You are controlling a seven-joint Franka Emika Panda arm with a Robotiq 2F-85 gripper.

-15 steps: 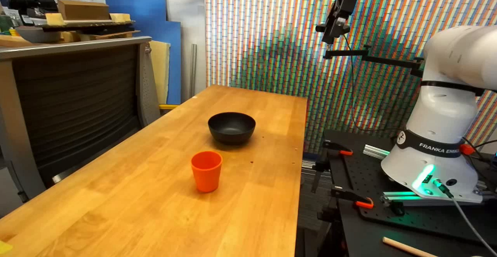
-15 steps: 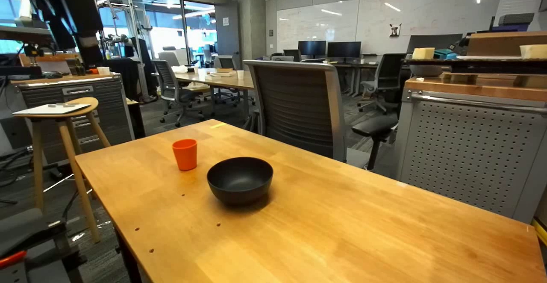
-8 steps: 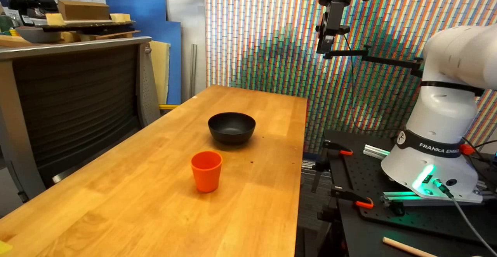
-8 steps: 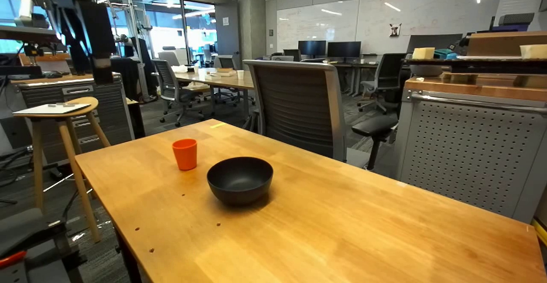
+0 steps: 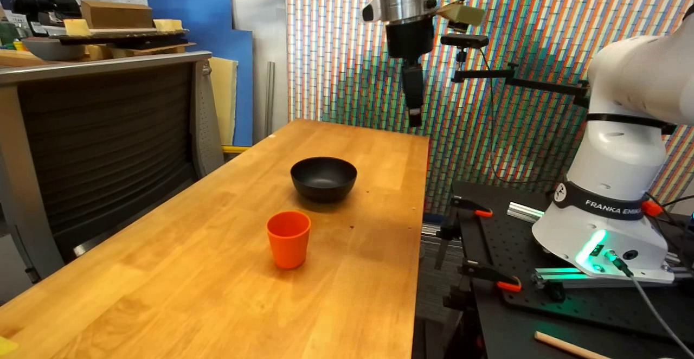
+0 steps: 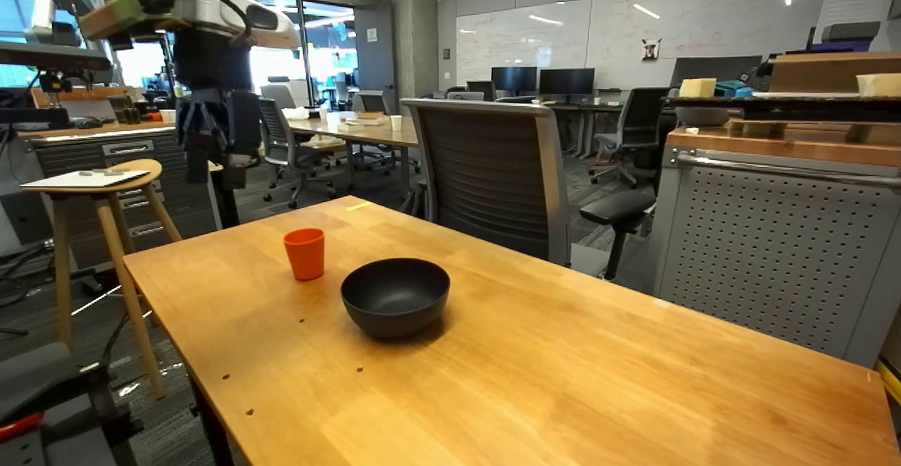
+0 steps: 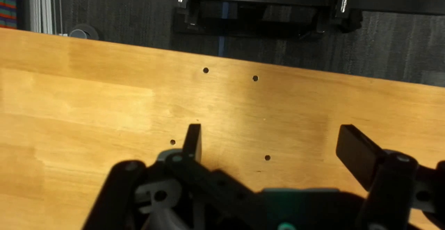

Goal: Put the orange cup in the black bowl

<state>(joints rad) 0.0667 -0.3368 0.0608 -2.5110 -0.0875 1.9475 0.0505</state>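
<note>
Striped panelling (image 5: 352,50) stands at the far right in an exterior view, and the wooden worktop (image 5: 352,305) runs from near to far before it. Your white arm (image 5: 612,153) is mounted to the right, and its claw (image 7: 271,141) hangs well above the worktop's right side, spread wide with nothing between the jaws, as the wrist view shows. The black bowl (image 5: 323,181) sits upright on the worktop; the orange cup (image 5: 288,242) stands upright nearer and slightly left, close to the bowl but not touching it. You look to be at the approach, with the grasp not yet made. Next, you probably need to carry the claw left and nearer, travelling above the bowl's rim, until the cup lines up between the jaws. Then come straight down and close gently; the cup's thin-looking sides could flex if you squeeze hard.
</note>
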